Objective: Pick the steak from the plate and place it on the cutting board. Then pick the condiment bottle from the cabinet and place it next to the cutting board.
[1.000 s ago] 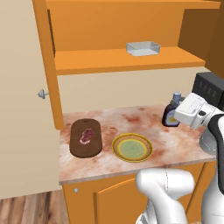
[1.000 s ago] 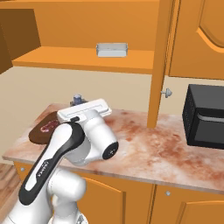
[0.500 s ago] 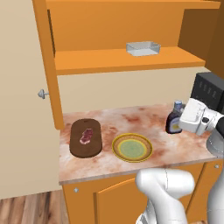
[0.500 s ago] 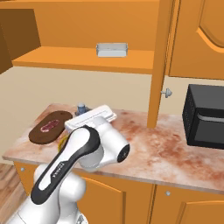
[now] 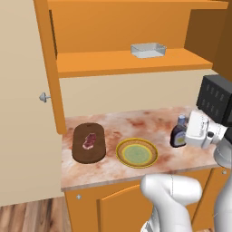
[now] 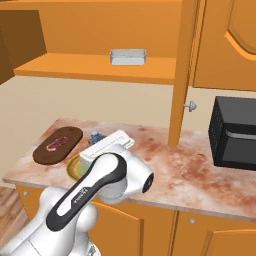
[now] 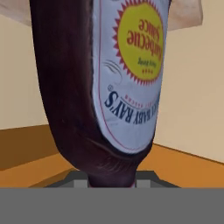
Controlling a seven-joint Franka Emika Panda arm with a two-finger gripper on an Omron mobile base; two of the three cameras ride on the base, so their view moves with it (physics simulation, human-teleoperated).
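Item: steak (image 5: 89, 141) lies on cutting board (image 5: 88, 143) at desk (image 5: 136, 127) left, plate (image 5: 137, 152) just beside it and bare, so step 1 looks done; step 2 (bottle placement) in hand. Condiment bottle (image 5: 178, 134) is upright, high over desk, well apart from board w/ plate between; pincer (image 5: 192, 131) appears to be pinching it, label close-up in hand view (image 7: 127, 65). Next, by my read: carry bottle left past plate, set down near board's edge, then release.

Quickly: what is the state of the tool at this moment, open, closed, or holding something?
Tool: closed on the condiment bottle, which it holds upright well above the counter, right of the plate.
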